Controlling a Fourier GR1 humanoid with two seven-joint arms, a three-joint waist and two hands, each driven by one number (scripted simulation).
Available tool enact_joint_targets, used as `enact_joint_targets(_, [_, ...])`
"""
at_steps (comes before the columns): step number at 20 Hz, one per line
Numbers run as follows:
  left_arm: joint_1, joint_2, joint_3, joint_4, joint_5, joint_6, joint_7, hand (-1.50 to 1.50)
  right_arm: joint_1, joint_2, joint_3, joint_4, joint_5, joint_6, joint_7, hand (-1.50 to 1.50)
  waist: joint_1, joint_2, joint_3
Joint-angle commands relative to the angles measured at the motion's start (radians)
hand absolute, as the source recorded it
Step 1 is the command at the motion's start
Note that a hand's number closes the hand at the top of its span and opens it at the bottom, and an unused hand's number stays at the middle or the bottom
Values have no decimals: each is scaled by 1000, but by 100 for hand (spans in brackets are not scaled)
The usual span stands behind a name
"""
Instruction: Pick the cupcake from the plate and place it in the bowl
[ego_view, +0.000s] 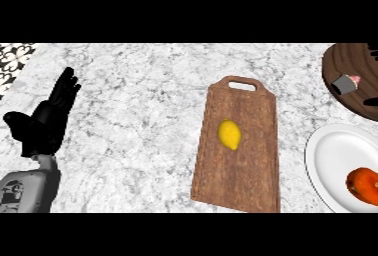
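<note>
Cupcake (347, 83): dark wrapper, pink top, tipped over on a dark brown wooden dish (353, 54) at the view's upper right corner. This location is well apart from the left hand (44, 125), far to its right and slightly farther from the robot. Left hand status: spread, with the fingers (65, 90) straight, held side by side and pointing up and away from the robot, and the thumb (16, 121) set out to the left. The hand encloses no object and no object lies between thumb and fingers; it rests at the view's left edge above the grey forearm (26, 187), over the marble counter (133, 125). Contact between hand and counter cannot be determined. Wooden cutting board (236, 185): lies flat to the right of the left hand, roughly midway between the hand and the wooden dish, with its handle end pointing away from the robot. Lemon (230, 134): lies on the middle of the board, at about the same depth as the palm. White plate (332, 155): lies beyond the board, farthest right of the hand, nearer the robot than the wooden dish and just beside it; the view's right edge cuts it. Orange-red rounded item (364, 185): rests on the plate's near right part, partly cut by the edge; its type cannot be determined. Patterned tile patch (15, 57): shows at the upper left corner, beyond the fingertips.
</note>
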Motion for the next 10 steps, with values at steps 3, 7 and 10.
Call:
enact_joint_targets(3, [15,5,3,-11,14,-16,2,0,-29,-42,-227,90,-227,158,-17,-150,-7,-1,3])
enact_joint_targets(7, [15,-16,-1,-1,4,6,-9,0,-25,-133,-286,124,-288,298,25,-150,-14,4,2])
enact_joint_targets(10, [9,12,13,-7,15,-16,-5,0,25,-178,-289,125,-291,327,43,-150,-9,9,4])
